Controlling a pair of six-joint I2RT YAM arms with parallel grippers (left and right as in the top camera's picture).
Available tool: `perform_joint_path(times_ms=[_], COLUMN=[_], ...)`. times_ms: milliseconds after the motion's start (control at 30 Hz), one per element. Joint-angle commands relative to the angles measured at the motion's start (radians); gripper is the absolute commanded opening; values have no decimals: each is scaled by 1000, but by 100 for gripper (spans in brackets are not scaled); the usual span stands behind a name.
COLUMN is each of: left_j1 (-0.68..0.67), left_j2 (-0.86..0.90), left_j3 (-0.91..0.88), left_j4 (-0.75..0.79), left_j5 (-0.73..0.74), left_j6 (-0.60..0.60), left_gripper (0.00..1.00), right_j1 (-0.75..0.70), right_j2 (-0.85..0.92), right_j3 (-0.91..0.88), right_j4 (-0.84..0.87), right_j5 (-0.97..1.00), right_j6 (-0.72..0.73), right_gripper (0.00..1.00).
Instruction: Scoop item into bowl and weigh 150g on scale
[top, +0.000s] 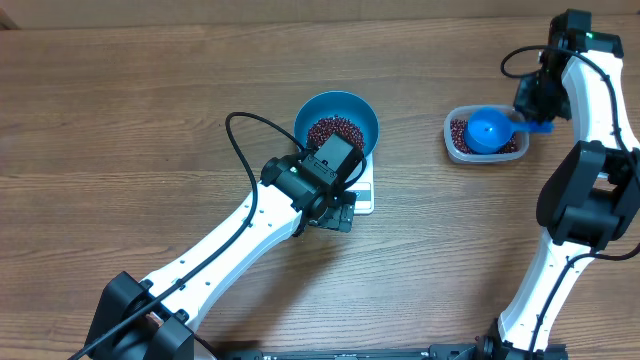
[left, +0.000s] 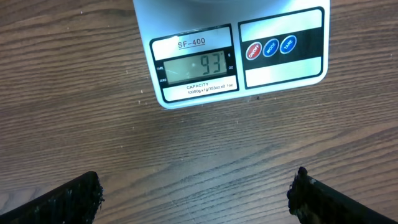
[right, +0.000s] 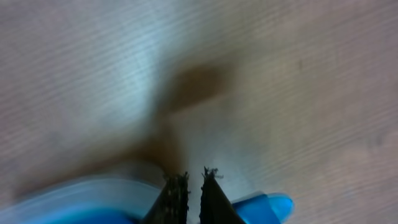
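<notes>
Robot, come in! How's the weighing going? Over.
Left gripper open, empty, facing scale. Right gripper shut on scoop, in tub. Bowl on scale, beans in, reads 93. Nothing blocking.

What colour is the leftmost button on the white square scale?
Red button; best seen in left wrist view.

Your overhead view is bright, even and sharp, with soft shadows on the table (top: 150, 120). On the scale (left: 283, 73) the display reads crisp; your right wrist view is badly blurred.
</notes>
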Motion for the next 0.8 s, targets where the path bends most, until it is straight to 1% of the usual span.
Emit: perform_joint_path(times_ms=[0,233,333,467,533,567,600,667,733,767], left_j1=[2,2,2,2,2,2,2,2,2,2], left_j2=[-16,-16,-16,-16,-16,-16,-16,-16,-16,-16], left_j3=[17,17,17,17,17,17,17,17,17,17], left_j4=[1,1,1,1,1,1,1,1,1,1], left_j5=[-16,-15,-16,-16,-15,-15,-16,-15,-16,-16], left_j6=[-18,-18,-18,-18,-18,-18,-18,-18,-18,-18], left_gripper=[100,100,99,100,99,99,100,99,100,100], right_j1=[-10,-10,-17,-51,-72,-85,-97,-130,-172,-202], right_j2=[-18,-65,-90,-102,-99,-99,-101,-116,-145,-166], right_j3=[8,15,38,39,38,38,39,39,39,39], right_j4=[-69,-155,-223,-267,-286,-301,-314,-340,-343,-340], right_j5=[35,24,-29,-138,-169,-172,-173,-195,-280,-362], right_j6=[-1,3,3,3,3,3,2,-1,-23,-56], right_gripper=[8,10,18,22,20,17,17,17,17,18])
